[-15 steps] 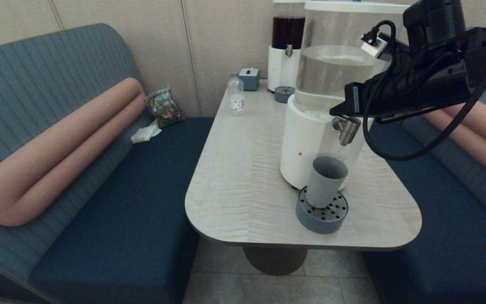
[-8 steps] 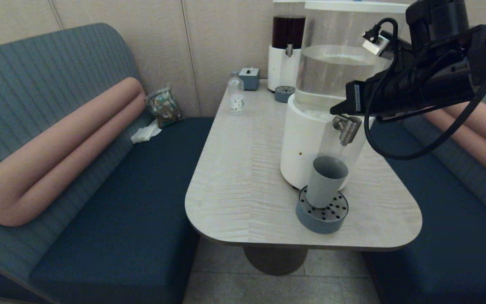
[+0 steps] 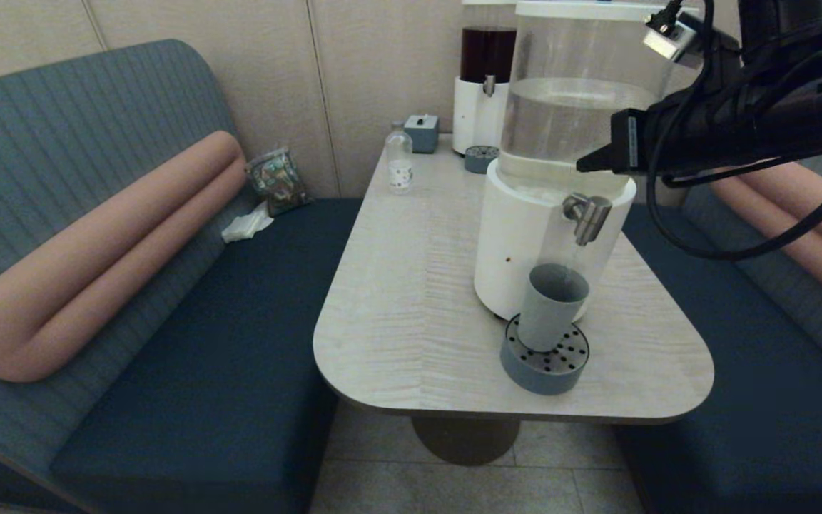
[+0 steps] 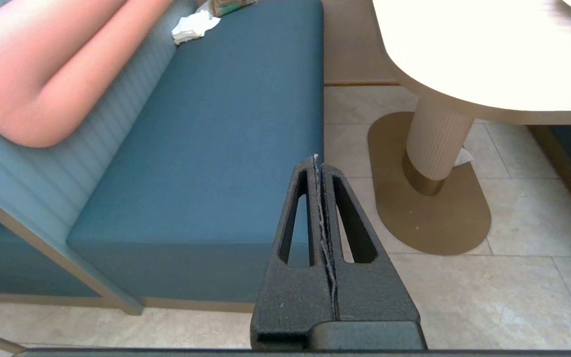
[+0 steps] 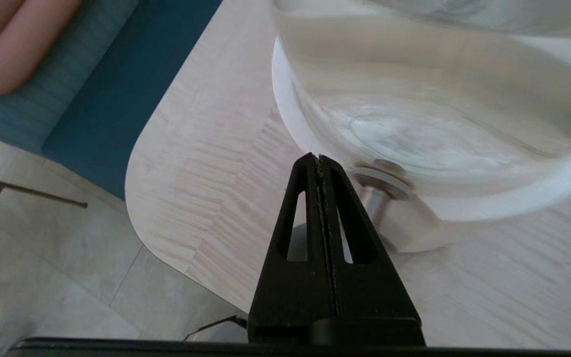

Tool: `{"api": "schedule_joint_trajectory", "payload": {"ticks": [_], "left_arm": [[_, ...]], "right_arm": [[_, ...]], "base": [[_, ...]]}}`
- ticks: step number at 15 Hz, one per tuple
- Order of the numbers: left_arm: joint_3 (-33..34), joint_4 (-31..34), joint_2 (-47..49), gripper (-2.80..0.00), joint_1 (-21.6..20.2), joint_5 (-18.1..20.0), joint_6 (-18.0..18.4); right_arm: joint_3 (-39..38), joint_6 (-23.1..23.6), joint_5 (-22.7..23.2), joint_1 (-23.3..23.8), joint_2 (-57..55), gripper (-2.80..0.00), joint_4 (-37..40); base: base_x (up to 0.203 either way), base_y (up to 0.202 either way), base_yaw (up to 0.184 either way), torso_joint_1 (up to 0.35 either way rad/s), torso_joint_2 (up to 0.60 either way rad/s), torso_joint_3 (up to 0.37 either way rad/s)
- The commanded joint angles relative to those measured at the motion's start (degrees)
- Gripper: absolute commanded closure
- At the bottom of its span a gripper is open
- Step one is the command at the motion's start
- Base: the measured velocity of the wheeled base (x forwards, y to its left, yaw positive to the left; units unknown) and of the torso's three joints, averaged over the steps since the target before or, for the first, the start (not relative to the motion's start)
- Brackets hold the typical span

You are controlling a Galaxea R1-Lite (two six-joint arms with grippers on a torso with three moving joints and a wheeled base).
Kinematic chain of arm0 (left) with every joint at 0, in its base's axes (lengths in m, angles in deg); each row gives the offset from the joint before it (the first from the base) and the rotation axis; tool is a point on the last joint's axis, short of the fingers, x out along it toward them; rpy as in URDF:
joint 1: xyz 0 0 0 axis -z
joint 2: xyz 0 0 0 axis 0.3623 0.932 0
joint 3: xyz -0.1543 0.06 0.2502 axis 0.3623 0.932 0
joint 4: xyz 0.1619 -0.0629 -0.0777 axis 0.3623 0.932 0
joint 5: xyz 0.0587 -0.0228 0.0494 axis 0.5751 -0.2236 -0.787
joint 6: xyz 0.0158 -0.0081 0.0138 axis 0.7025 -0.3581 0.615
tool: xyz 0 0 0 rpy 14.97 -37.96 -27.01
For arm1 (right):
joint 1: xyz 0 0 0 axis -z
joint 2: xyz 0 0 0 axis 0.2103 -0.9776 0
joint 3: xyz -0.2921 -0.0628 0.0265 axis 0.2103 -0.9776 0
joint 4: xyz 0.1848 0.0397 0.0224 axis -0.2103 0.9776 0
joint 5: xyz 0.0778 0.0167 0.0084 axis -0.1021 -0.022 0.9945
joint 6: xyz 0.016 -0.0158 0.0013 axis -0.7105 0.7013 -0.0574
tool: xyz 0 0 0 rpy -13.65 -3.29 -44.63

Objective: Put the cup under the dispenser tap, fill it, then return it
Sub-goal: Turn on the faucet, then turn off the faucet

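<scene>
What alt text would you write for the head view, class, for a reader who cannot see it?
A grey-blue cup stands on a round drip tray under the dispenser tap of a clear-liquid dispenser on a pale table. The right gripper, shut and empty, hangs above the tap.

The grey-blue cup [image 3: 551,305] stands upright, mouth open, near the table's front edge. The shiny steel dispenser tap [image 3: 586,216] points down above it.
</scene>
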State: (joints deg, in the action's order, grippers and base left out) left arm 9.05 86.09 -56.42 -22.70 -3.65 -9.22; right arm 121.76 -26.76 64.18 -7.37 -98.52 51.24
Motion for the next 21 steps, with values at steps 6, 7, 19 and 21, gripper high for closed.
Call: {"api": "schedule_joint_trajectory", "payload": {"ticks": [6,7,19,21], "left_arm": [[0.1,0.0,0.1,0.00,0.0,0.0,0.0],[0.1,0.0,0.1,0.00,0.0,0.0,0.0],[0.1,0.0,0.1,0.00,0.0,0.0,0.0],[0.1,0.0,0.1,0.00,0.0,0.0,0.0]], "right_arm": [[-6.9,0.4,-4.5,0.1,18.5,0.00,3.2],[-9.1,0.5,-6.2,-0.1,22.2,0.00,4.2],[-39.9,0.6,-10.0,-0.5,51.4,0.00,6.2],[-41.1,0.5,-10.2,-0.4,53.4,0.00,6.2]], "base": [[0.000,0.000,0.000,0.000,0.00,0.000],[0.000,0.000,0.000,0.000,0.00,0.000],[0.000,0.000,0.000,0.000,0.00,0.000],[0.000,0.000,0.000,0.000,0.00,0.000]]}}
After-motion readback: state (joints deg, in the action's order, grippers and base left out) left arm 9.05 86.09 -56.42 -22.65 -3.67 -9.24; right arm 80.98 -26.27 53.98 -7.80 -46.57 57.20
